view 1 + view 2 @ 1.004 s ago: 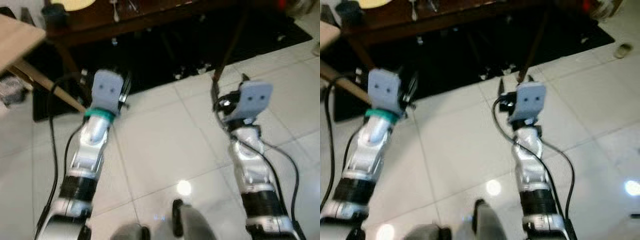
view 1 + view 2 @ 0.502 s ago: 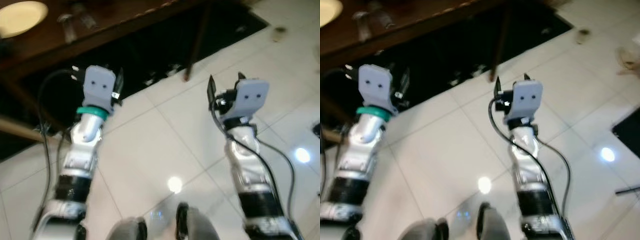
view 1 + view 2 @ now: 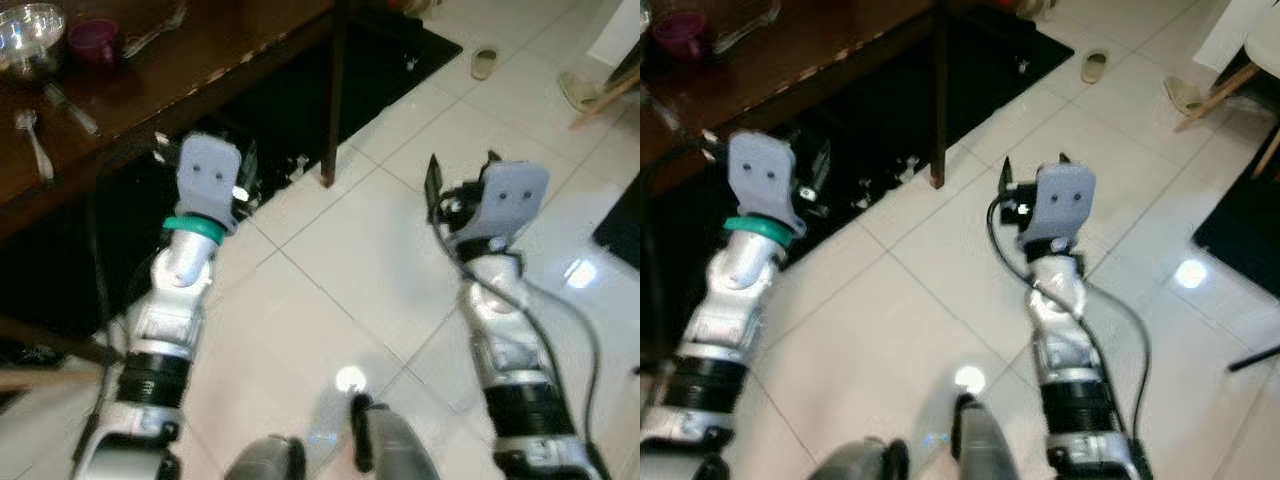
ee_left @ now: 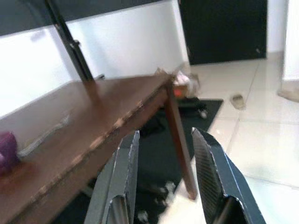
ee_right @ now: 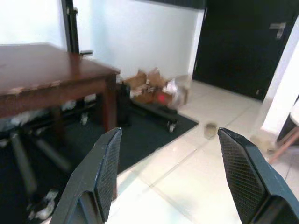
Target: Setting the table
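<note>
Beside the table [image 3: 150, 85] — both grippers [image 5: 175, 177] [image 4: 163, 179] parted, holding nothing.

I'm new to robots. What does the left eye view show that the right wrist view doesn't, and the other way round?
Left eye view's own: the tabletop from above, with a metal bowl, a purple cup and a fork, plus the robot's left arm.

Right wrist view's own: a black door, a white wall and cardboard clutter on the floor.

Shared: the brown table, the black mat, a slipper, the white tiles, and the open right hand.
</note>
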You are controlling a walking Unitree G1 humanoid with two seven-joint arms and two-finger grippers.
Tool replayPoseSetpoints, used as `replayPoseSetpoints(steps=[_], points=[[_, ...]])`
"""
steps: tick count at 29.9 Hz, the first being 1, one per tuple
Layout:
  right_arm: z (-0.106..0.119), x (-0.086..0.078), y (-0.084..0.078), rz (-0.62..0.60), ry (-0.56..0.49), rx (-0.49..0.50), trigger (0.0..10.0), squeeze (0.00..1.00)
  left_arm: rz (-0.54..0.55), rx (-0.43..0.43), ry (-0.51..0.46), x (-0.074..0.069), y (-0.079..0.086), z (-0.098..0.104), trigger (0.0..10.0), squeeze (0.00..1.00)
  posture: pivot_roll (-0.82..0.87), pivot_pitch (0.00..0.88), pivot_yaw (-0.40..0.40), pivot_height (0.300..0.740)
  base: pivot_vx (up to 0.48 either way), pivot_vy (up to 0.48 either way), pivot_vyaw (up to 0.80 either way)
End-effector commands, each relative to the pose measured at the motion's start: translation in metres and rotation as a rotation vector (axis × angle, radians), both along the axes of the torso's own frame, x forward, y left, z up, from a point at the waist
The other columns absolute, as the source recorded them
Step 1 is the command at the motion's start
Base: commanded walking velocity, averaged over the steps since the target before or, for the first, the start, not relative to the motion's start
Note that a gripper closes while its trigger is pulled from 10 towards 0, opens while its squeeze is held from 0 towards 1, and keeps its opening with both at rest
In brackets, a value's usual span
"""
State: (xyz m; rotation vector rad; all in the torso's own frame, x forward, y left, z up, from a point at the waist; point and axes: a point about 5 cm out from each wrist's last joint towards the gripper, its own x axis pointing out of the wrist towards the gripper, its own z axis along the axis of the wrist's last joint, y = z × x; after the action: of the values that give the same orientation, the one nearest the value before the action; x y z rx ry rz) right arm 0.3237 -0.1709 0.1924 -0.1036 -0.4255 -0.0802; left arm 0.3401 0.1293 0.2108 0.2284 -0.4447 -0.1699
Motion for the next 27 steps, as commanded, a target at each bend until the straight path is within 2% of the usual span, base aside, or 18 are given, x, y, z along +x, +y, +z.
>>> replayPoseSetpoints(steps=[1,27], points=[[-0.004,-0.001,0.0044,0.009,0.013,0.007,10.0,0.0,0.026,-0.001,0.021,-0.0013,0.0088,-0.006,10.0,0.0,-0.02,0.168,0.106,0.74,0.48,0.0,0.0],[0.0047,0.0011,0.0063,0.016,-0.01,0.002,10.0,0.0,0.021,-0.002,0.004,-0.0017,0.0056,-0.0022,10.0,0.0,-0.02,0.162,0.104,0.74,0.48,0.0,0.0]])
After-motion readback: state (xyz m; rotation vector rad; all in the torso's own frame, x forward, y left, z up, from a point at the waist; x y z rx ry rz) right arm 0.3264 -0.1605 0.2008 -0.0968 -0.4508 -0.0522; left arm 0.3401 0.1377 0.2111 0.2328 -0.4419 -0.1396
